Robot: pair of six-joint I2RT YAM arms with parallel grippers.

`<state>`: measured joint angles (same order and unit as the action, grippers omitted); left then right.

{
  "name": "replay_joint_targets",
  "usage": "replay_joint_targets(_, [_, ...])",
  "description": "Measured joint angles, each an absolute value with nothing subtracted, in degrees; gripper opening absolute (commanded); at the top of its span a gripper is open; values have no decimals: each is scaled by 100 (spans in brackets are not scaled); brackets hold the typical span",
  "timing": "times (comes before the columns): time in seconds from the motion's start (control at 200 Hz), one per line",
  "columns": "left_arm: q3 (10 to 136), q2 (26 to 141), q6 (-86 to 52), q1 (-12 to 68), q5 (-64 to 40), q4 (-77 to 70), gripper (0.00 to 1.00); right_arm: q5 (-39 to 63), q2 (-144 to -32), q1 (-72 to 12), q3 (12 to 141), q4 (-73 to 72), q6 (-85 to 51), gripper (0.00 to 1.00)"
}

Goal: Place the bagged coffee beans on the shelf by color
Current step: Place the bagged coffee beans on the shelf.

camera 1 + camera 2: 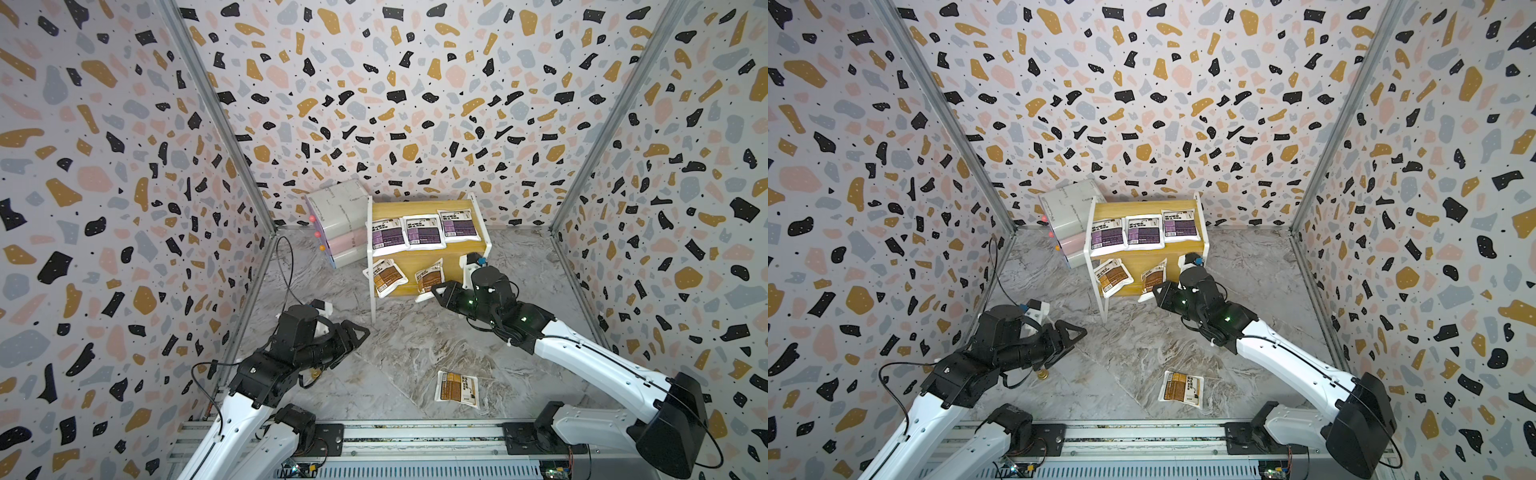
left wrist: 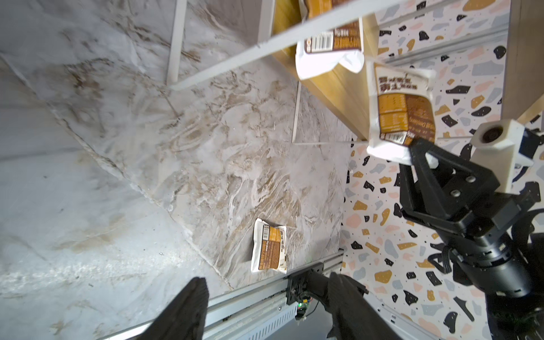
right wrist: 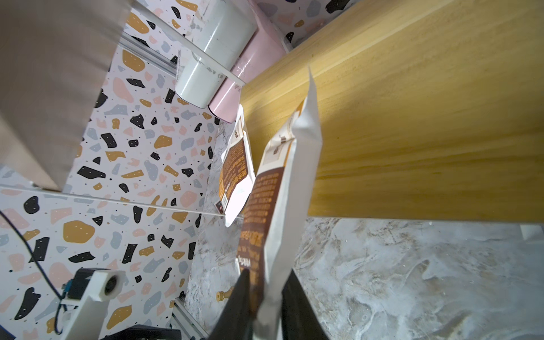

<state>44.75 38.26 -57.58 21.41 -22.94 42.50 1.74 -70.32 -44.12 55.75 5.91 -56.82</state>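
- Your right claw (image 1: 436,291) pinches the lower edge of a brown pouch (image 1: 430,279) at the front of the shelf (image 1: 415,205); the right wrist view shows its fingers (image 3: 241,297) pressed against both faces of the bag (image 3: 276,206)
- The brown pouch (image 2: 403,114) stands on edge and tilted, its upper end over the lower board and its bottom end past that board's front edge
- A second pouch (image 1: 386,277), also brown, lies on the same lower board toward its left end, apart from the one you hold, with a corner jutting past the white frame
- Three purple pouches (image 1: 424,232) sit side by side in a row across the upper board, seen in both top views
- A third pouch (image 1: 457,387), brown, lies flat on the marble table (image 1: 395,353), well apart from the shelf and near the front rail (image 1: 415,432), between your two arms
- Your left claw (image 1: 357,332) hangs over the table to the left of the shelf's front leg, fingers spread wide with nothing between them
- Stacked white and pink boxes (image 1: 340,224) stand just beside the shelf's left side, by the back wall
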Motion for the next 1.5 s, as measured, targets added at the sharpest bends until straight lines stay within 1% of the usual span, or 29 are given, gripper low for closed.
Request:
replay_joint_targets(0.215, [4506,4403,-5706,1579,-2185,4150,68,169,-7334,-4412,5577,582,-5697,30])
replay_joint_targets(0.355, [4506,4748,-5673,1221,-2119,3859,65,161,-7494,-4410,5579,556,-5708,40])
replay_joint_targets(0.651, [4506,5170,-5787,1181,-1935,3081,60,123,-7505,-4388,5695,607,-5723,57])
replay_joint_targets(0.756, [4506,5365,-5774,1166,-1859,2941,53,104,-7397,-4388,5695,722,-5739,62])
replay_joint_targets(0.816, [4506,5487,-5765,1162,-1809,2862,52,97,-7301,-4388,5688,864,-5778,68])
replay_joint_targets(0.871, [4525,5612,-5760,1160,-1780,2805,51,73,-7203,-4388,5666,967,-5795,71])
replay_joint_targets(1.086, [4818,6029,-5603,1129,-1739,2657,45,40,-6879,-4388,5660,1103,-5804,71])
replay_joint_targets(1.146, [4904,6128,-5559,1120,-1741,2600,40,43,-6823,-4388,5660,1173,-5804,71])
replay_joint_targets(1.211, [4976,6257,-5478,1092,-1747,2508,37,58,-6753,-4388,5660,1286,-5804,70])
replay_joint_targets(1.261, [5035,6392,-5435,1081,-1754,2438,32,80,-6683,-4388,5658,1354,-5808,69])
replay_joint_targets(1.392, [5264,6827,-5286,1028,-1787,2375,23,222,-6434,-4388,5625,1573,-5828,63])
replay_joint_targets(1.497, [5485,7144,-5142,989,-1813,2311,20,349,-6193,-4388,5583,1815,-5787,52])
